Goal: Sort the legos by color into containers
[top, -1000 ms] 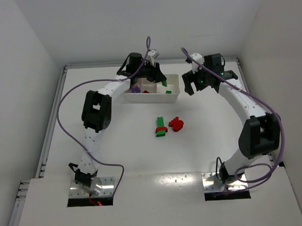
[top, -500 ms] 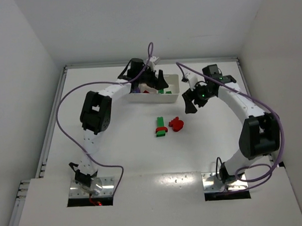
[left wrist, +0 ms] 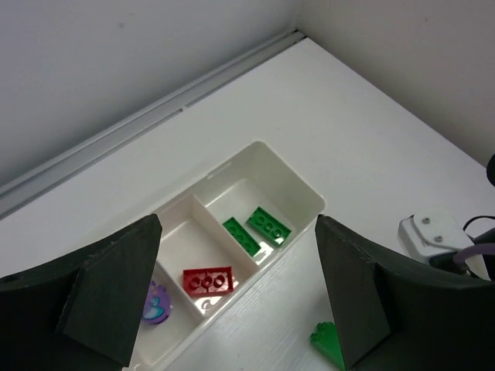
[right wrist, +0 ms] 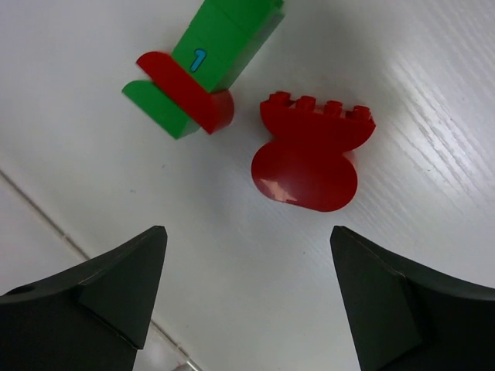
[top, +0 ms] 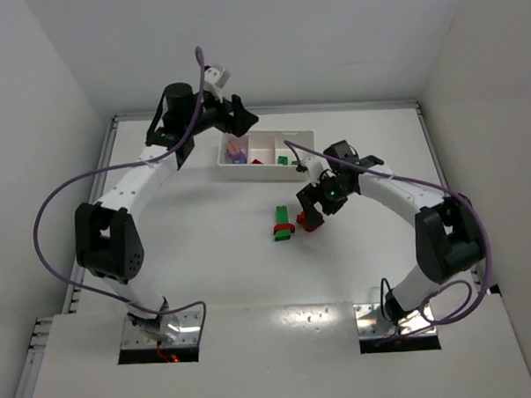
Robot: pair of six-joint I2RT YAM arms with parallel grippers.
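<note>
As open left hand (top: 241, 118) lifted off tray (top: 264, 174), open right hand (right wrist: 247, 243) reached red lego (right wrist: 305, 158).

- A white table (top: 206, 254) spreads out below me, matte, with a faint grain where I look at it closely.
- A plain white back wall (top: 267, 40) closes the far side.
- Side walls stand at my left (top: 26, 174) and my right (top: 498, 83).
- A pale rail (left wrist: 155, 116) runs along the foot of the back wall, at the table's far edge.
- A glossy white panel (top: 280, 326) lies across the near edge and catches the light.

White links (top: 134, 180), black joints (top: 107, 248), purple cables (top: 36, 234), dark wedge-shaped tool fingers (left wrist: 104, 297).
</note>
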